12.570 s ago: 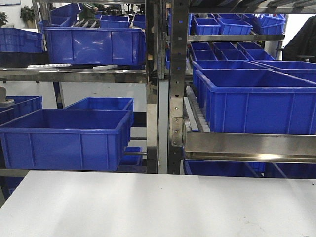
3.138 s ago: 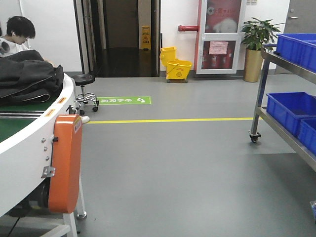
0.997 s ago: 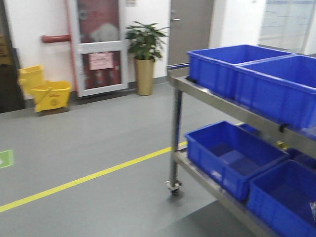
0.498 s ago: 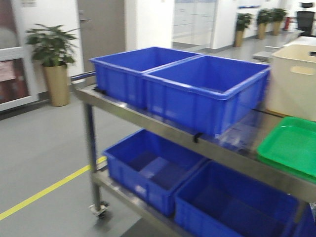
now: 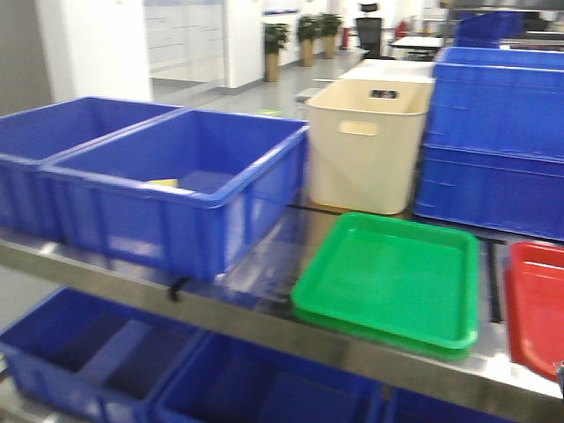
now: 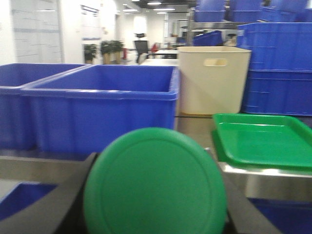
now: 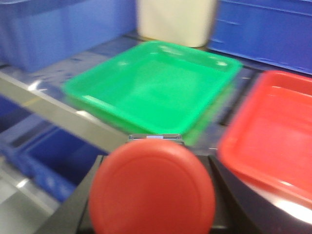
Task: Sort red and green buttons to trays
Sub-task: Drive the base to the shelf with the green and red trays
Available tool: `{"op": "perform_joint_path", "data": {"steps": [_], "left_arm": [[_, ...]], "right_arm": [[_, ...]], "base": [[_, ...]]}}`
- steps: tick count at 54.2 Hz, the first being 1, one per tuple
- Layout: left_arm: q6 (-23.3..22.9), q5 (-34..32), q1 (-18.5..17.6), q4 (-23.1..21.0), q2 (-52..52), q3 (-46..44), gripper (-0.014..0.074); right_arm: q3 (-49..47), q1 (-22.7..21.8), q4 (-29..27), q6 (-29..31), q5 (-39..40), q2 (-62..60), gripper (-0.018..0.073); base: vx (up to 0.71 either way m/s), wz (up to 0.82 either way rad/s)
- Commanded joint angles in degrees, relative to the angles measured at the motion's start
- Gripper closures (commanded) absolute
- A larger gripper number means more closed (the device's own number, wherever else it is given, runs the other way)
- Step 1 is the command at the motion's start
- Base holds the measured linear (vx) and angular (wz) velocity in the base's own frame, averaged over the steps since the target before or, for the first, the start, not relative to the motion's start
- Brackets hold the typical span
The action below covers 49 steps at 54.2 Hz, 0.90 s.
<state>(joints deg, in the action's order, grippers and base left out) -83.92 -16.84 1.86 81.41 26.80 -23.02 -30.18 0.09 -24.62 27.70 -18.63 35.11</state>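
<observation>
Front view has swung right since 0.5 s ago. The shallow glossy green plastic tray was cut off at the right edge then; we now see it whole near centre. The shallow glossy red plastic tray has come in at the right edge. The door and plant have dropped out of view. The 2 trays lie just beside each other on the steel shelf, not touching.

Left gripper: jaws pinch the round green-capped push button, cap toward the camera, 1 dark finger on each side. The cap hides the contact. Green tray is beyond these jaws to the right, 2 deep blue plastic crates are ahead-left, and the cream plastic tub with handle slots is ahead.

Right gripper: jaws pinch the round red-capped push button. We see the green tray just beyond these jaws and the red tray beyond-right.
</observation>
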Motion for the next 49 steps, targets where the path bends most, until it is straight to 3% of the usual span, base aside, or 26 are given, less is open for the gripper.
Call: {"op": "perform_joint_path", "data": {"steps": [1,24,49], "left_arm": [[-0.5,-0.5,-0.4,-1.9,0.3,-1.7,0.0596],[-0.5,-0.5,-0.4,-1.9,0.3,-1.7,0.0596],[-0.5,-0.5,-0.4,-1.9,0.3,-1.7,0.0596]], "right_arm": [[-2.0,-0.1,-0.6,0.6,4.5,0.0,0.0568],[-2.0,-0.1,-0.6,0.6,4.2,0.0,0.0568],[-2.0,-0.1,-0.6,0.6,4.3,0.0,0.0568]], "base": [[0.22,-0.63],[0.2,-0.53],[0.17,-0.25]]}}
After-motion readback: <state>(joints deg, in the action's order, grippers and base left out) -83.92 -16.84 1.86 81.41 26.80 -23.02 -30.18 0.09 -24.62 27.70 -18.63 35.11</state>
